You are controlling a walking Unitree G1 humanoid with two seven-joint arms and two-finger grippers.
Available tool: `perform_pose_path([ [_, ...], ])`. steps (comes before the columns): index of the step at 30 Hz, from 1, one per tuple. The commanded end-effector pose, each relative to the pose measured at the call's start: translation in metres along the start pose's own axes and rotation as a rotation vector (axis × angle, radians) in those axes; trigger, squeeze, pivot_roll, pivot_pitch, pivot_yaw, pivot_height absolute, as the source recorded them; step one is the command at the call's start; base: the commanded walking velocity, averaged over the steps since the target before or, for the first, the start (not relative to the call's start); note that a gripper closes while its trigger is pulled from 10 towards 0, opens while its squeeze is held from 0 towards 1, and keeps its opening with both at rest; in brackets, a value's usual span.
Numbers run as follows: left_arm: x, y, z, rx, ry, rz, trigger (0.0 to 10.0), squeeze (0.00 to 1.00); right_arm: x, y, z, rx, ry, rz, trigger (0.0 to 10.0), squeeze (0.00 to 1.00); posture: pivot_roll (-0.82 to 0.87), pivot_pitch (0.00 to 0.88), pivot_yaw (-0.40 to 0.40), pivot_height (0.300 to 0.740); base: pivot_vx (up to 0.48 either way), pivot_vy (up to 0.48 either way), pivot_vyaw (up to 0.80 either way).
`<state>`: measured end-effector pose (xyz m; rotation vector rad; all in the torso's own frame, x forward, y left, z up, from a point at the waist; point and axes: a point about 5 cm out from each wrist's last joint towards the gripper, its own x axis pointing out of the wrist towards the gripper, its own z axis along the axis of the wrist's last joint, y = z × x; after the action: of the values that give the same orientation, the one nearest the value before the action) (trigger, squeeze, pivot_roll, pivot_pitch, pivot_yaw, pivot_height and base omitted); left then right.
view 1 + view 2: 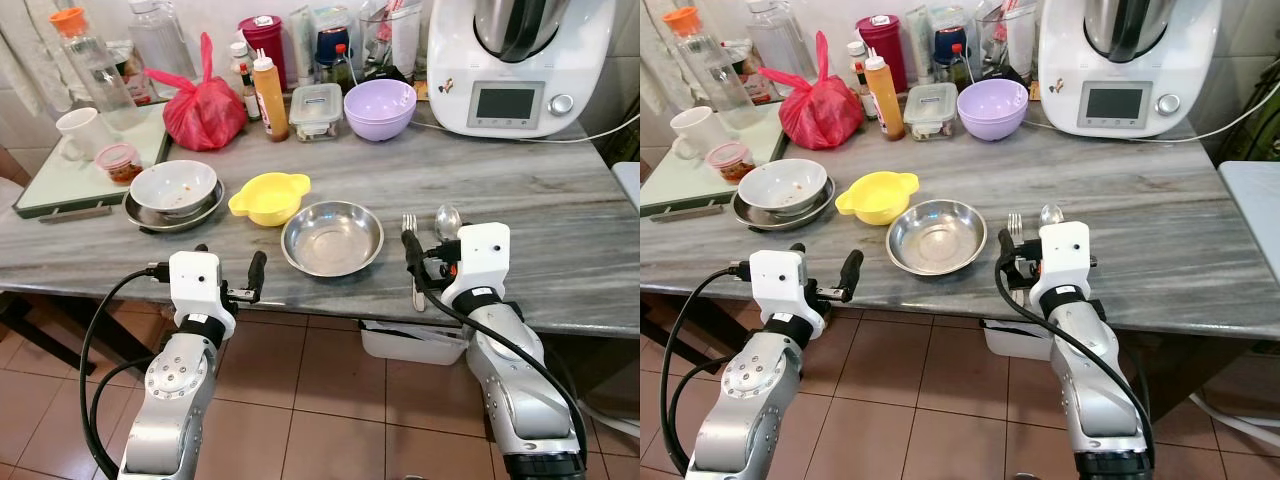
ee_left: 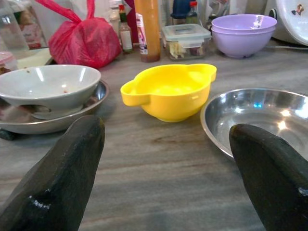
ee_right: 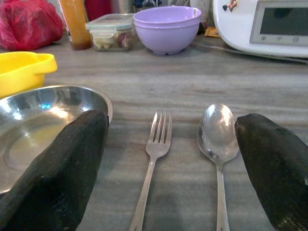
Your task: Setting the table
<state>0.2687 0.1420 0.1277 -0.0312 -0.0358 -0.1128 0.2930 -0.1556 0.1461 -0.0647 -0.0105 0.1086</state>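
Cutlery: fork (image 3: 153, 159) and spoon (image 3: 218, 144) lie side by side on the grey table (image 1: 520, 190), just right of the steel bowl (image 1: 332, 238), handles toward the near edge. Right gripper (image 3: 178, 168) hovers over the handles with fingers spread, straddling both. Left gripper (image 2: 163, 173), fingers spread, faces the yellow bowl (image 2: 168, 91). Handling, judged: thin, light, stiff, slippery metal lying flat; pinch one handle mid-length.

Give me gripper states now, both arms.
Left gripper: jaws open, empty, facing the yellow bowl.
Right gripper: jaws open, empty, straddling fork and spoon.
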Motion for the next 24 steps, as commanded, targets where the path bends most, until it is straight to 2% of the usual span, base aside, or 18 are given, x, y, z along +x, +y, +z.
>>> perform_pose_path([
  [1, 0.0, 0.0, 0.004, 0.017, -0.01, 0.01, 10.0, 0.0, -0.002, 0.001, 0.006, 0.005, -0.016, 0.009, 10.0, 0.0, -0.14, 0.079, 0.128, 0.74, 0.0, 0.0, 0.0],
  [7, -0.004, -0.008, 0.005, 0.019, -0.01, 0.025, 10.0, 0.0, -0.01, -0.01, 0.005, -0.008, -0.008, -0.028, 10.0, 0.0, -0.16, 0.102, 0.112, 0.74, 0.0, 0.0, 0.0],
  [10, -0.005, -0.008, 0.003, 0.008, -0.002, 0.02, 10.0, 0.0, -0.013, -0.009, 0.005, 0.001, -0.006, -0.044, 10.0, 0.0, -0.17, 0.113, 0.109, 0.74, 0.0, 0.0, 0.0],
  [15, 0.0, 0.0, 0.007, 0.013, -0.004, 0.032, 10.0, 0.0, -0.01, 0.0, 0.014, -0.03, -0.051, -0.025, 10.0, 0.0, -0.18, 0.085, 0.118, 0.74, 0.0, 0.0, 0.0],
  [17, 0.002, 0.003, 0.006, 0.052, -0.001, 0.032, 10.0, 0.0, -0.01, 0.001, 0.014, -0.046, -0.069, -0.003, 10.0, 0.0, -0.17, 0.077, 0.132, 0.74, 0.0, 0.0, 0.0],
  [19, 0.006, 0.007, 0.014, 0.036, -0.009, 0.061, 10.0, 0.0, -0.008, -0.003, 0.016, 0.002, -0.061, -0.019, 10.0, 0.0, -0.16, 0.084, 0.134, 0.74, 0.0, 0.0, 0.0],
  [21, 0.009, 0.006, 0.017, 0.057, -0.019, 0.038, 10.0, 0.0, -0.005, -0.002, 0.017, -0.027, -0.064, -0.006, 10.0, 0.0, -0.16, 0.091, 0.139, 0.74, 0.0, 0.0, 0.0],
  [24, 0.011, 0.006, 0.017, 0.069, -0.019, 0.039, 10.0, 0.0, -0.003, -0.003, 0.017, -0.019, -0.065, -0.015, 10.0, 0.0, -0.15, 0.092, 0.139, 0.74, 0.0, 0.0, 0.0],
])
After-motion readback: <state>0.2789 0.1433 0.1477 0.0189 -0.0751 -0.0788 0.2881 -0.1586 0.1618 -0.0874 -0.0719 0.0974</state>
